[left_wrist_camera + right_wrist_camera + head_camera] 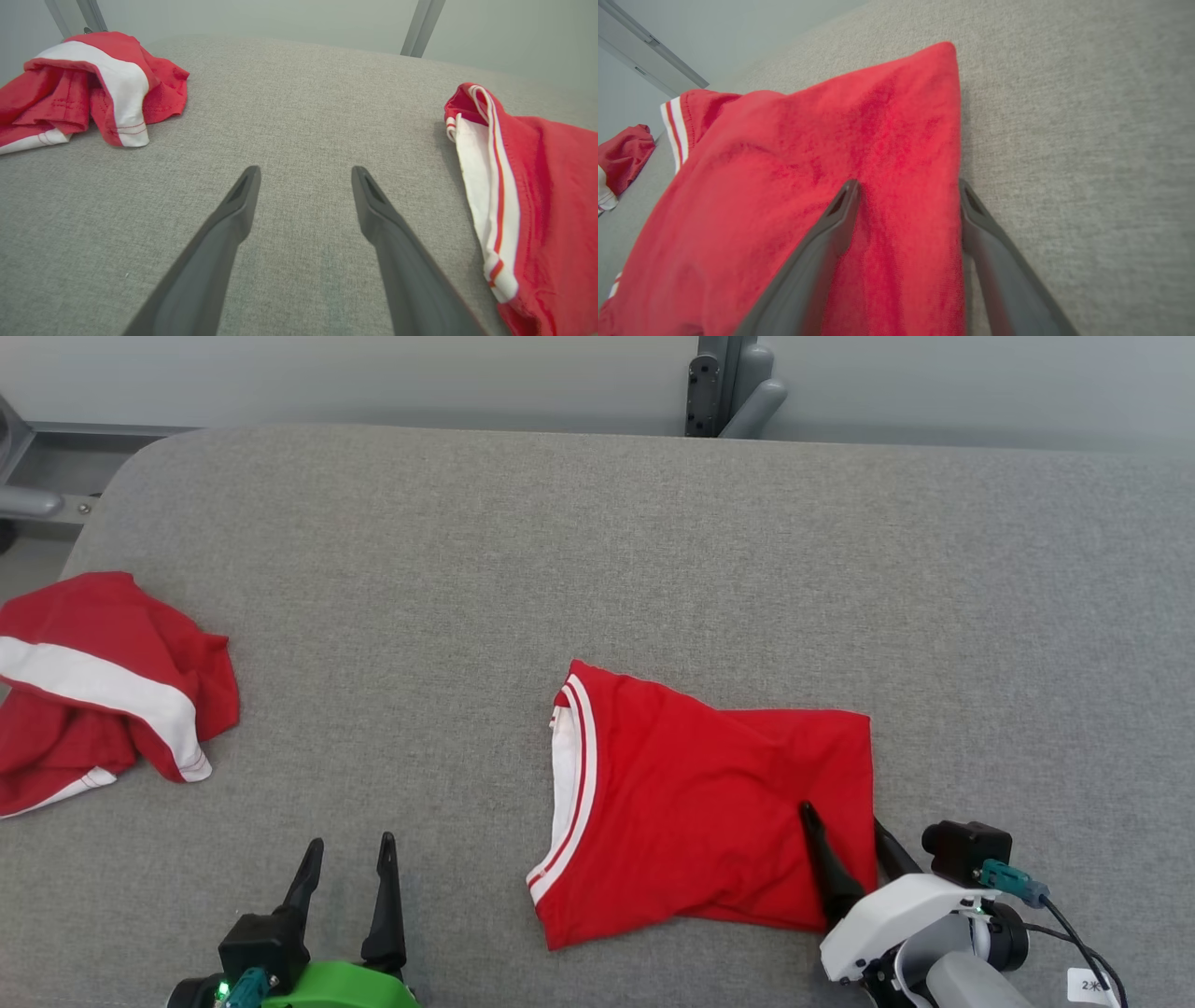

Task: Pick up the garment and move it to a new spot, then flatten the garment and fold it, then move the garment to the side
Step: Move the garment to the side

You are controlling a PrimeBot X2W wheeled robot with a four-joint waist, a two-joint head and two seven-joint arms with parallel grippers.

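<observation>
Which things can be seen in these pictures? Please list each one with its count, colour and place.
folded garment: 1, red with white trim, middle of table, toward the right
crumpled garment: 1, red with white band, table's left edge
table: 1, grey fabric top, under both garments
metal post: 1, grey, behind table's far edge
left pincer: 1, dark fingers, open, over bare table
right pincer: 1, dark fingers, open, at folded garment's near right corner

Lab-like room: grey cloth-covered table [560, 569], pale wall [373, 373].
</observation>
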